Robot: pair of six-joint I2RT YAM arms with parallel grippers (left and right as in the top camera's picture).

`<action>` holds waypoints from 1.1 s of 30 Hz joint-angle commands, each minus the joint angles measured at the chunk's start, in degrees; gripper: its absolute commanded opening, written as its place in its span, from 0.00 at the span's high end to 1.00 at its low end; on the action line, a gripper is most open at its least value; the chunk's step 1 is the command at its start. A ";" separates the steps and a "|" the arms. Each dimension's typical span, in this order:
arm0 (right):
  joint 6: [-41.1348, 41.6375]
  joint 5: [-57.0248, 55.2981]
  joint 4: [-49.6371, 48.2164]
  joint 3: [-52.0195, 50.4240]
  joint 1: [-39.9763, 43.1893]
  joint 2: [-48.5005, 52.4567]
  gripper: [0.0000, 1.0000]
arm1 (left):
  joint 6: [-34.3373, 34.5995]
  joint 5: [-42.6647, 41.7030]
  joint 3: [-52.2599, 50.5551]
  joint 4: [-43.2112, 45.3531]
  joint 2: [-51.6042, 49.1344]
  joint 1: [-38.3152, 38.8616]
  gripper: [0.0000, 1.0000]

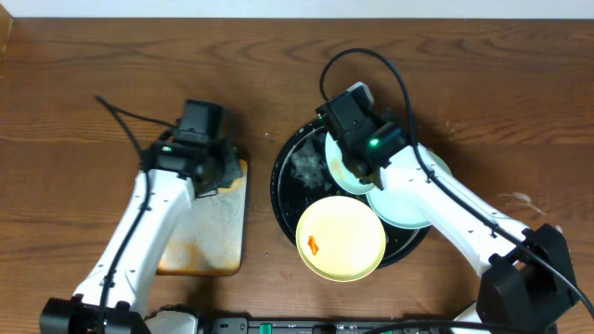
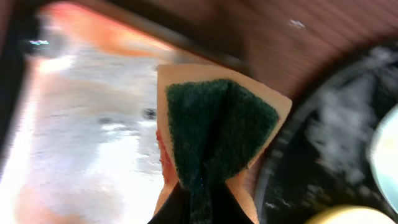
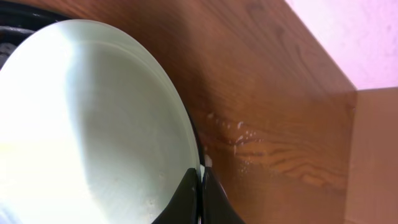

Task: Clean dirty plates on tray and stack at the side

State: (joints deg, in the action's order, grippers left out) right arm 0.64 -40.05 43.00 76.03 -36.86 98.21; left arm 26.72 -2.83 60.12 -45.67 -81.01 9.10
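Observation:
The round black tray [image 1: 286, 190] holds two plates. The pale yellow plate [image 1: 341, 238], with an orange smear, lies at its front. One pale blue-green plate [image 1: 396, 210] lies at the right, partly under my right arm. My right gripper [image 1: 355, 148] is shut on the rim of the other pale blue-green plate [image 1: 338, 171]; the right wrist view shows the fingers [image 3: 200, 186] pinching that plate's [image 3: 93, 124] edge. My left gripper [image 2: 202, 208] is shut on a green-and-tan sponge [image 2: 217, 124], left of the black tray [image 2: 323, 143].
A rectangular rust-stained metal tray [image 1: 212, 232] lies under my left arm and fills the left of the left wrist view [image 2: 81, 124]. White specks dot the wooden table right of the black tray [image 3: 239, 140]. A wall edges the table's far side.

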 commanded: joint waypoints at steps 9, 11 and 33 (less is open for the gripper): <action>2.69 7.82 0.57 0.24 1.25 -0.26 0.99 | -5.95 2.03 -3.78 0.09 -0.33 -4.81 0.93; 3.82 9.62 0.76 0.24 2.56 -0.26 0.99 | -5.92 2.05 -4.72 0.79 -0.33 -4.81 0.93; -12.13 -19.28 -4.85 4.52 -8.24 -0.28 0.99 | -5.92 2.03 -5.86 1.64 -0.33 -4.81 0.93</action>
State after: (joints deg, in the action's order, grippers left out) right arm -9.61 -54.08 38.76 79.35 -44.31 98.21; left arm 21.98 -1.48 54.61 -43.92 -81.01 4.38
